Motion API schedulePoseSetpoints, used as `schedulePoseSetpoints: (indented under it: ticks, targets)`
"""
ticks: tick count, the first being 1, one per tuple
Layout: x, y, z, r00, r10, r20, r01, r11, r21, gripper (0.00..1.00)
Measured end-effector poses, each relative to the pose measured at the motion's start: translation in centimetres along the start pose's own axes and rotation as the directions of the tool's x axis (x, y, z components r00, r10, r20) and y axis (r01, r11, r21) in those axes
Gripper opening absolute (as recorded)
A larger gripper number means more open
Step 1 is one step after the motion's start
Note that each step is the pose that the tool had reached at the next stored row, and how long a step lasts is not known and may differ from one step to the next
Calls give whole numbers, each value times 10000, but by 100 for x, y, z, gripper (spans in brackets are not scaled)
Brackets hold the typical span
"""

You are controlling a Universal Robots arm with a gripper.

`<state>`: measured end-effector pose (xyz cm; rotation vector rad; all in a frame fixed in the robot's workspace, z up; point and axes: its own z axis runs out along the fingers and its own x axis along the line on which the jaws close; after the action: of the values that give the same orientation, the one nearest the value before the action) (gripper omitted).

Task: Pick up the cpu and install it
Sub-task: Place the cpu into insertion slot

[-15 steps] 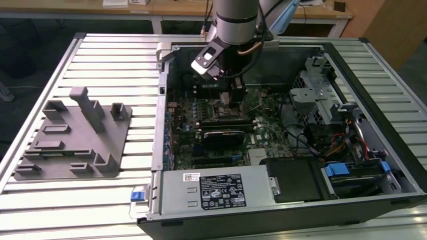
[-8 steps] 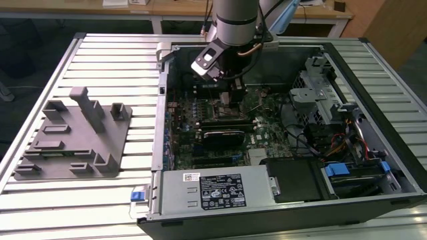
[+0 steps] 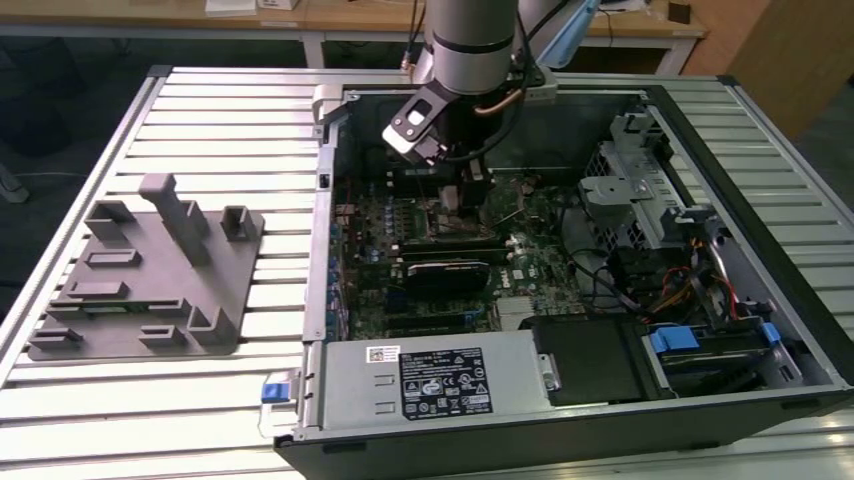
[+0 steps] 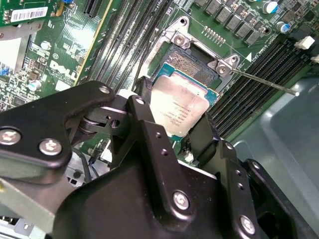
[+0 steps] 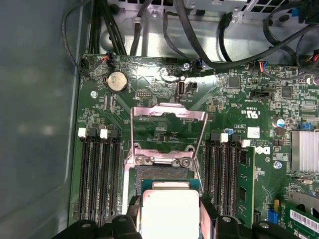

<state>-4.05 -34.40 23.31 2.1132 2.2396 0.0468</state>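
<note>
Worktop (image 3: 200, 110): is carrying the open computer case (image 3: 747, 150) and, well apart on the exterior view's left, the grey fixture tray (image 3: 147, 290)
Motherboard (image 5: 149, 74): is lying flat inside the case, with the arm (image 3: 470, 40) reaching down over it
Memory slots (image 5: 99, 174): are running along both sides of the socket, close to the jaws' flanks
Load plate (image 5: 168, 112): is standing swung open beyond the socket, its lever rod (image 4: 259, 80) sticking out sideways
Socket (image 5: 162, 174): is lying open, its pin field showing past the cpu's far edge
Cpu (image 4: 179, 107): is sitting silver side up between the jaws, overlapping the socket's near part, short of square over it
Gripper (image 4: 172, 112): its jaws are pinching the cpu by two opposite edges
</note>
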Motion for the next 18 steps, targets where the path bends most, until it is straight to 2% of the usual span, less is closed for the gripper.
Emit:
schedulePoseSetpoints:
  ticks: [18]
  targets:
    - [1, -2, 33, 10000, -1, 13, 1, 10000, 0, 55]
